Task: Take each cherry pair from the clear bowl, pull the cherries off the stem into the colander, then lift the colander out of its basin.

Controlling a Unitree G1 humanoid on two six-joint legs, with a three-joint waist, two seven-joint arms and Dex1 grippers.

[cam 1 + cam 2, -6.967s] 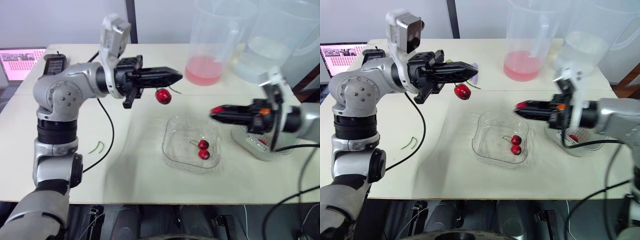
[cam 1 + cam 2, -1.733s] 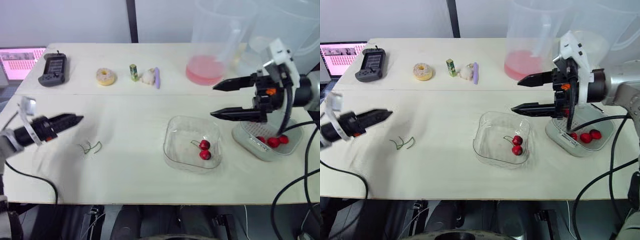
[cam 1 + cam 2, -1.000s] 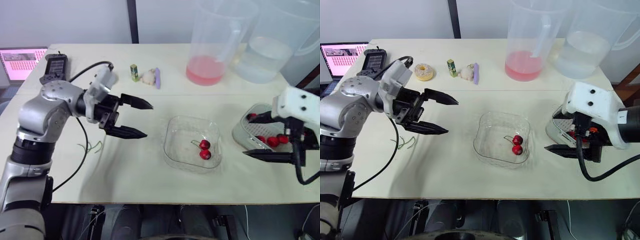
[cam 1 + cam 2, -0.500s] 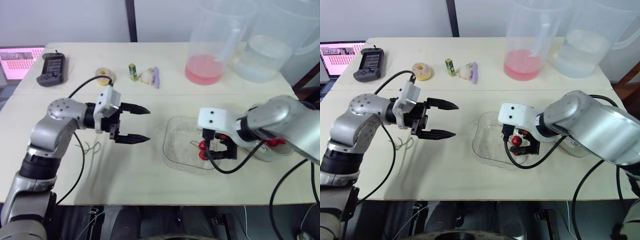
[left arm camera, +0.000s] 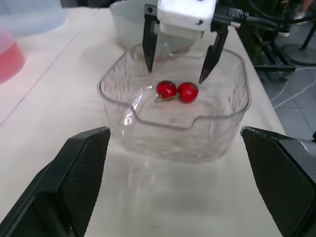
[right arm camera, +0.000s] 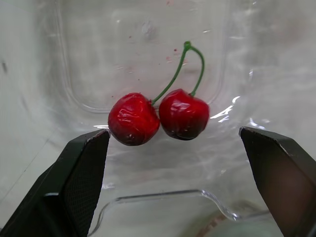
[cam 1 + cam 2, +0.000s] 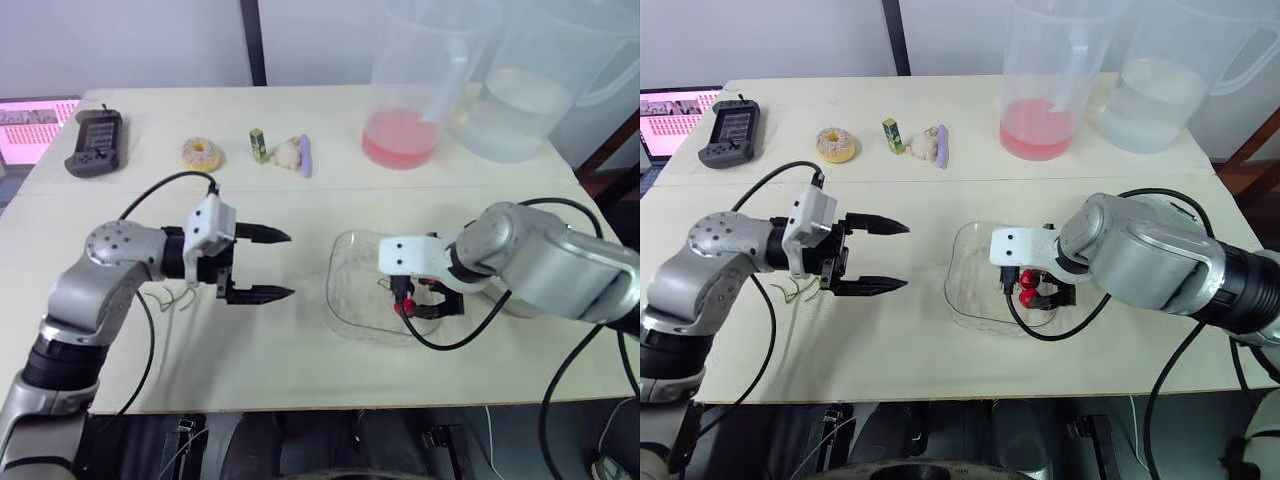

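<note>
The clear bowl (image 7: 342, 250) sits on the desk (image 7: 300, 350), and one cherry pair (image 6: 158, 116) lies on its floor, the two red cherries touching and joined by a green forked stem. The right gripper (image 5: 176, 74) reaches down into the bowl. Its black fingers (image 5: 149, 42) are spread wide, one on each side of the pair, with the tips just above the fruit and gripping nothing.

The left gripper (image 7: 290, 265) hovers over the desk to the left of the bowl and points towards it. Its fingers (image 7: 262, 235) are also spread, and there is nothing between them. Farther left of the bowl, a few loose green stems (image 7: 175, 298) lie on the desk by that arm.

Just past the bowl on its right side stands a pale basin (image 5: 126, 17), mostly hidden behind the right arm. Beyond the bowl at the back of the desk stand a pitcher of pink liquid (image 7: 405, 130) and a pitcher of clear water (image 7: 510, 110). Back and to the left of the bowl are a doughnut (image 7: 201, 153) and a dark handheld device (image 7: 92, 130).
</note>
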